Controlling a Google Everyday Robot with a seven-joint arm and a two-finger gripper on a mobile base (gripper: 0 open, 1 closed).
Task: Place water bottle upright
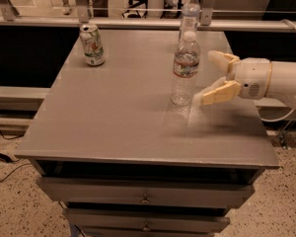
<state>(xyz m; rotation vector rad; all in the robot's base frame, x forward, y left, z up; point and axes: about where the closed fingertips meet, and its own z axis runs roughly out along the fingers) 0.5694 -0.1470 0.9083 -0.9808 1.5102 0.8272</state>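
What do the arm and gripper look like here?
The gripper, just right of the water bottle over the table, has two tan wedge-shaped jaws, standing open, on a rounded white housing. A thin tan ring separates that from the smooth white cylindrical arm. No markings are legible. A pale cable arcs behind the arm.
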